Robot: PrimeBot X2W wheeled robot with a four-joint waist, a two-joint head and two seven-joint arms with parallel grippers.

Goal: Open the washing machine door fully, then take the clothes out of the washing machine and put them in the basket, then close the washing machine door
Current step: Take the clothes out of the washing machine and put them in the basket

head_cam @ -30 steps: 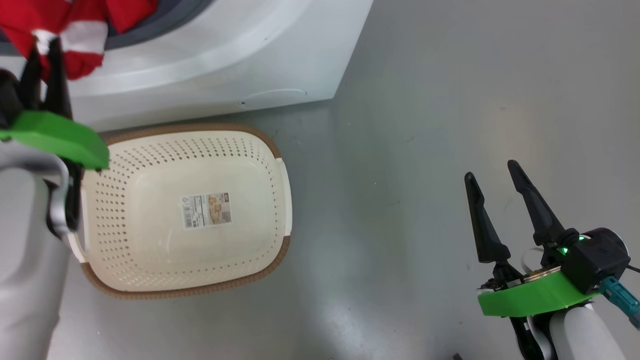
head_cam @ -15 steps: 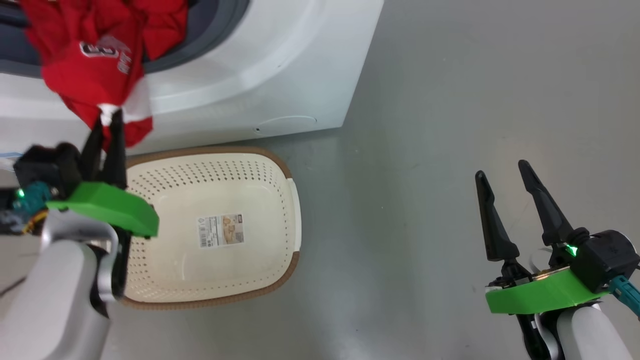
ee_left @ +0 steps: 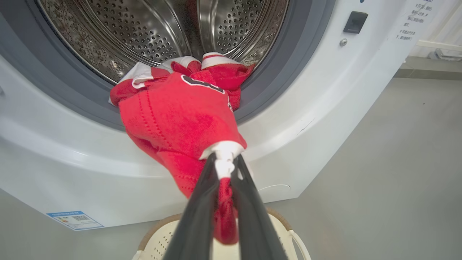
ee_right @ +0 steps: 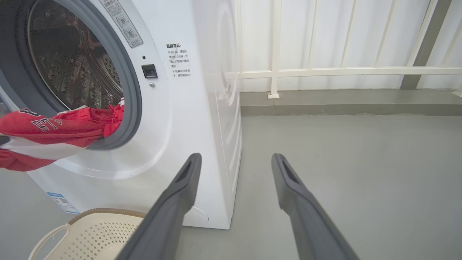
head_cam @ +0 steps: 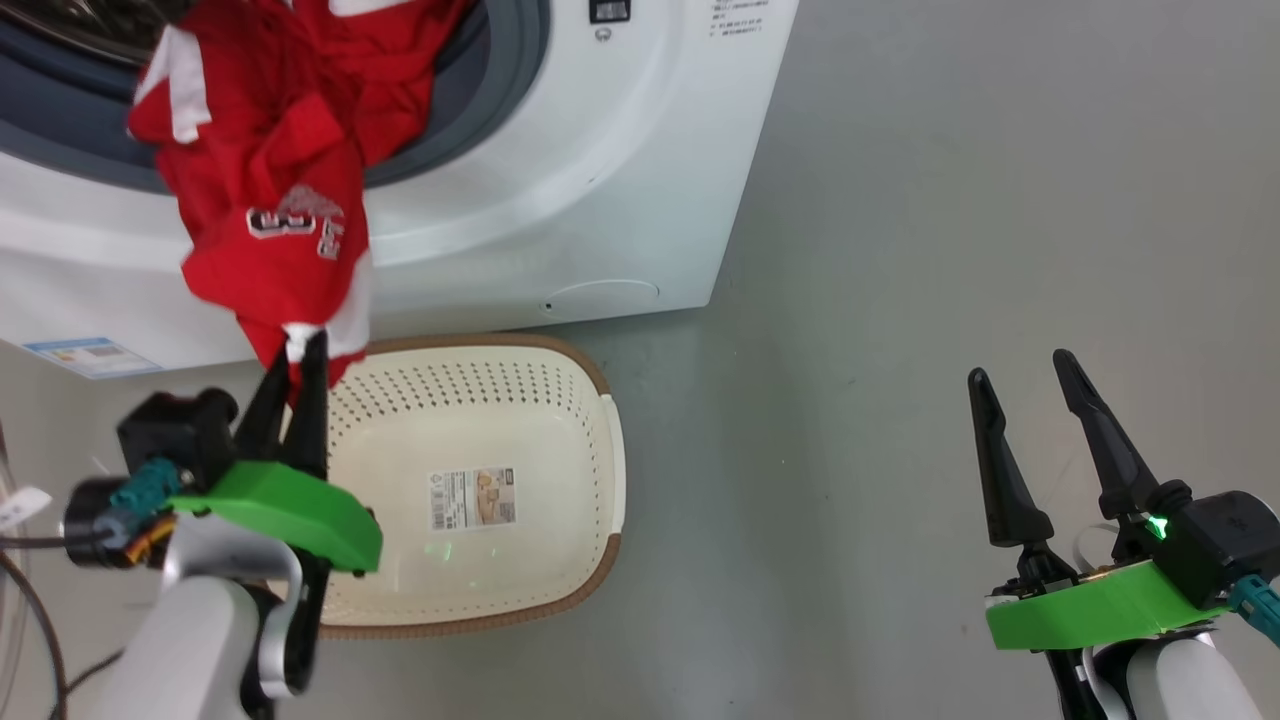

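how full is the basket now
Empty: the basket shows a bare base and sticker; the clothes hang from the washing machine in the left gripper.

place: I'm in a laundry area | signs: white washing machine (ee_right: 187, 119), bare grey floor (ee_right: 361, 162), white railed wall (ee_right: 325, 39) far right

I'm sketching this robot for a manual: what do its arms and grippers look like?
The left gripper and right gripper each have two long, tapering black fingers above a bright green wrist plate. A black module with a green light and a teal connector sit beside it. The forearms are pale grey; dark cables trail from the left wrist.
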